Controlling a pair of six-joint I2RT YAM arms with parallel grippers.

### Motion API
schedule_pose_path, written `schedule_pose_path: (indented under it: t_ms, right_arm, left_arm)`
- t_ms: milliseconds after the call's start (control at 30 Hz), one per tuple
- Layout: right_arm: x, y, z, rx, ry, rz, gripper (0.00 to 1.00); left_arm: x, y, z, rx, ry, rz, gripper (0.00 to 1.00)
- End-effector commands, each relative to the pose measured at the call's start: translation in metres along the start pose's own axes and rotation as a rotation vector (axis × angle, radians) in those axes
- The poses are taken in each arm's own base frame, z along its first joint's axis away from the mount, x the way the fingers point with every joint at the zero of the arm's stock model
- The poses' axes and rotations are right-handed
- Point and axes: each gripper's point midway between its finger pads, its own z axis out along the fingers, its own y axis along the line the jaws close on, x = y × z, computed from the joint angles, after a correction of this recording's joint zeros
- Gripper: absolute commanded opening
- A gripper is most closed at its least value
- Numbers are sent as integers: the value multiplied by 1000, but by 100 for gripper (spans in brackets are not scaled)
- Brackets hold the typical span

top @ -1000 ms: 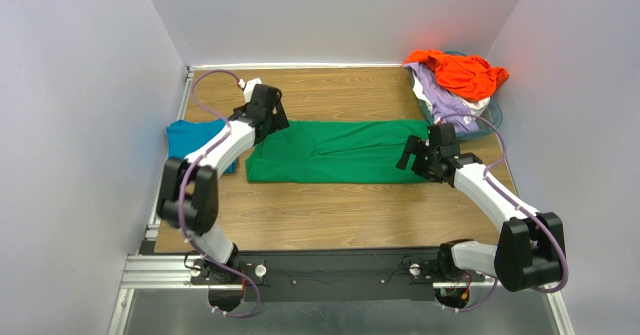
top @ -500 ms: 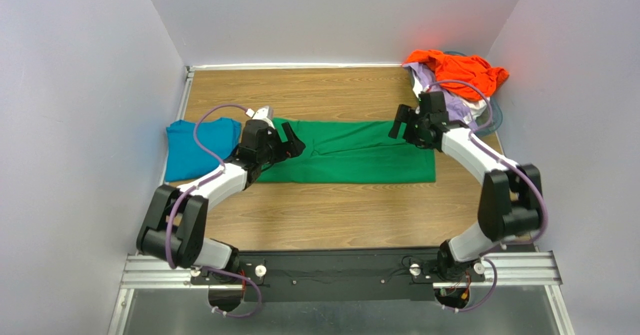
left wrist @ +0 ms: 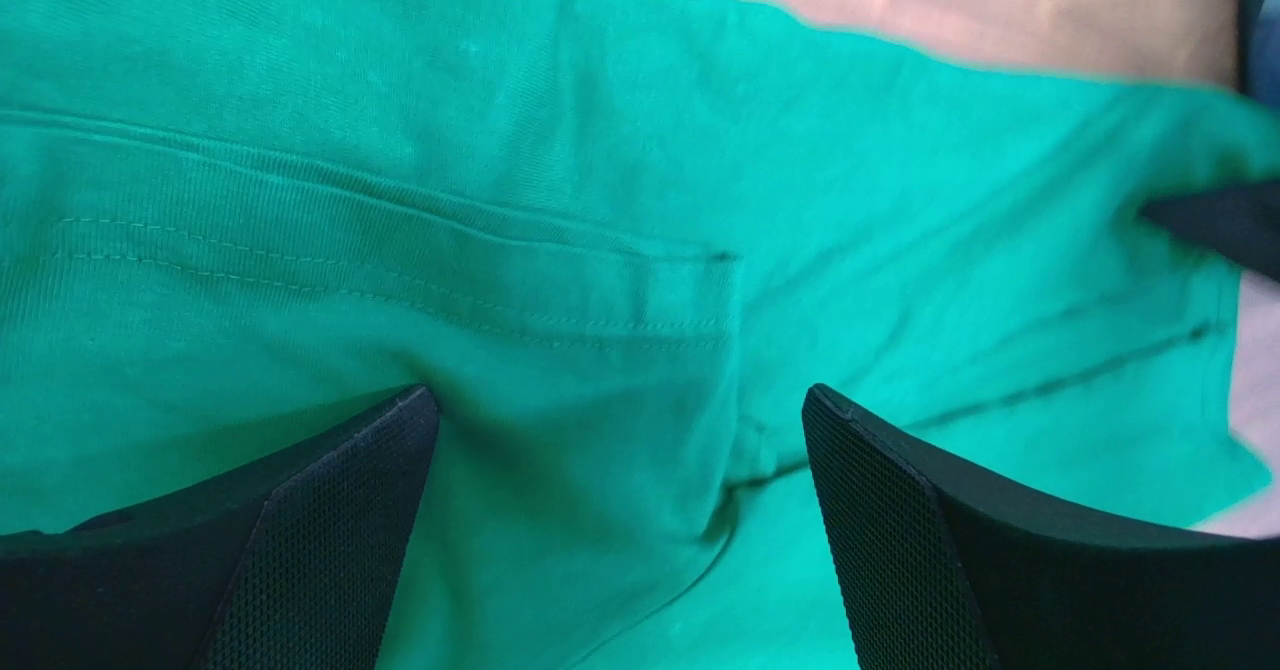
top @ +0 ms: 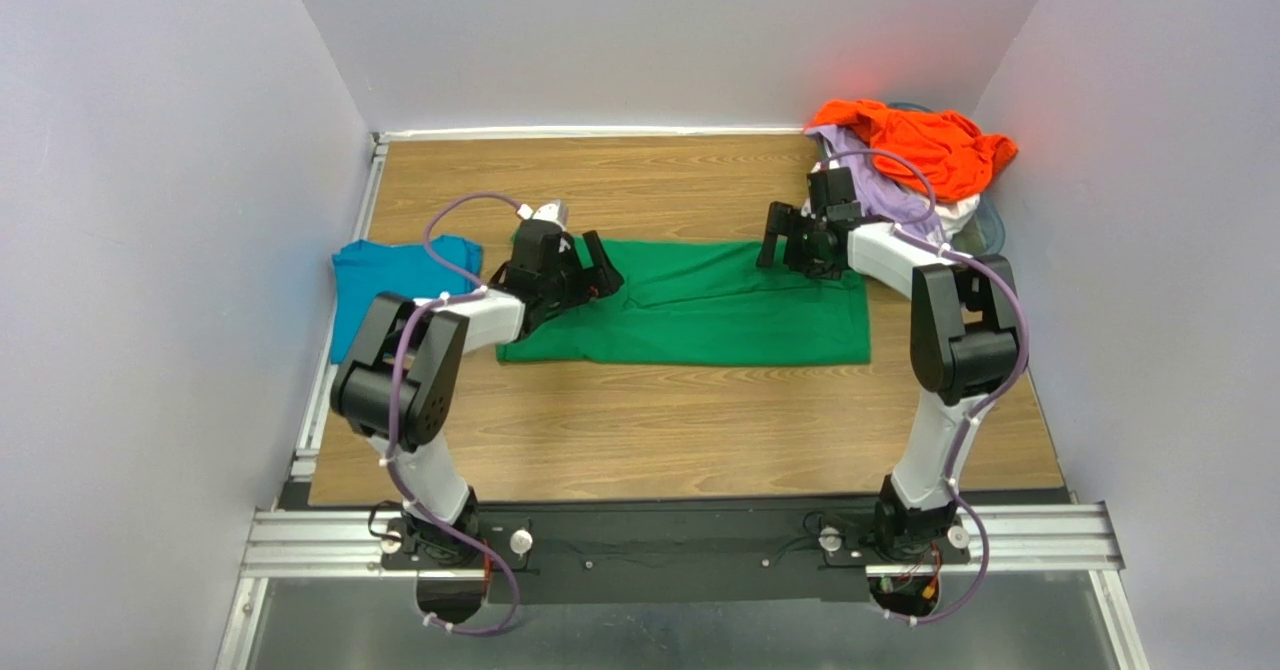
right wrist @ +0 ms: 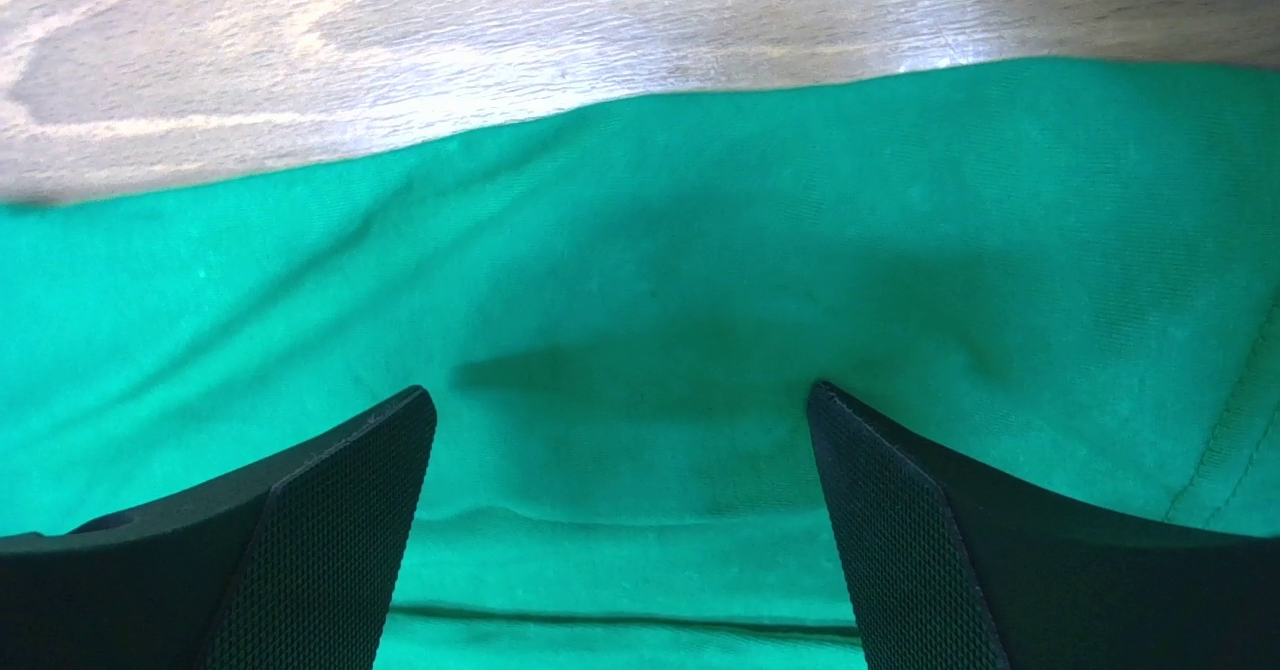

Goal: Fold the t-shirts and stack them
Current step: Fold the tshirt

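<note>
Lying flat across the middle of the tabletop (top: 676, 415), somewhat nearer the far edge than the near one, the green shirt (top: 706, 310) is folded into a long band running from left to right. Its cloth is bright, plain and mostly smooth, with a few shallow creases. The left wrist view shows a folded sleeve on it with a double-stitched hem.

The left claw (top: 594, 270) is at the band's left end, by its far side. It is spread wide, with bare green cloth between its fingers (left wrist: 301, 550) and nothing gripped. The right claw (top: 778, 235) is at the band's far side, toward its right end. It too is spread wide and holds nothing, and wood shows just past the cloth's edge. Whether either claw's tips touch the cloth cannot be told.

The teal shirt (top: 383, 288) lies folded at the left edge of the tabletop, near the green band's left end.

The basket (top: 987, 225) sits in the far right corner. An orange shirt (top: 909, 145) is heaped on top. A lavender shirt (top: 887, 198) under it hangs over the rim toward the tabletop. A bit of white cloth (top: 950, 208) shows between them.
</note>
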Motion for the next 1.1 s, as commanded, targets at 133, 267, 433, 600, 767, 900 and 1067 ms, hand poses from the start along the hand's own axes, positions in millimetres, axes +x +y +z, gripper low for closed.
schedule_pose_path:
  t_ms: [133,267,433,600,767,900,1067]
  right_arm:
    - [79,-9,-12,-14,157,51,100]
    - [137,-12,-41,-12,230,104,100]
    - [196,11,-82,-74,273,106,100]
    - [243,45,-120,-181,307,142,100]
    - [280,74,-141,-271,360,85,100]
    - [325,96,-151,-301,417,20,100]
    - [343,121,-145,-278,427,-83,100]
  left_arm:
    - [-20,5,43,-53,31,40,98]
    - [-33,-5,72,-31,42,44,98]
    - [-32,-27,104,38,90,17,98]
    - [-33,-69,143,103,121,39,98]
    - [-31,-93,165,101,163,55,98]
    - [-25,-107,170,133,178,60,98]
    - [-25,-109,173,136,184,61,98]
